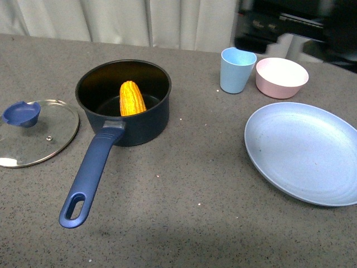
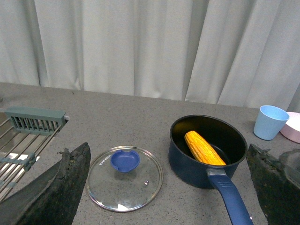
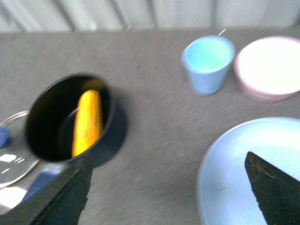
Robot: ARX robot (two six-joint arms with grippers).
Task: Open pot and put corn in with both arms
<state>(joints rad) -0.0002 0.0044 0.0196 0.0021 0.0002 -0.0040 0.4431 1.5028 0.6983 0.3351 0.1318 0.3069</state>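
The dark blue pot (image 1: pixel 124 120) stands open on the grey table, its long handle (image 1: pixel 92 173) pointing toward me. The yellow corn (image 1: pixel 132 99) leans inside it. The glass lid (image 1: pixel 34 132) with its blue knob (image 1: pixel 21 113) lies flat on the table to the pot's left. Only my right arm shows in the front view. My left gripper (image 2: pixel 166 187) is open and empty, high above the lid (image 2: pixel 124 178) and pot (image 2: pixel 207 151). My right gripper (image 3: pixel 169 190) is open and empty, above the table between the pot (image 3: pixel 70 123) and the plate (image 3: pixel 243 173).
A light blue cup (image 1: pixel 237 70) and a pink bowl (image 1: pixel 281 77) stand at the back right. A large pale blue plate (image 1: pixel 304 152) lies at the right. A metal rack (image 2: pixel 28 136) shows in the left wrist view. Curtains hang behind the table.
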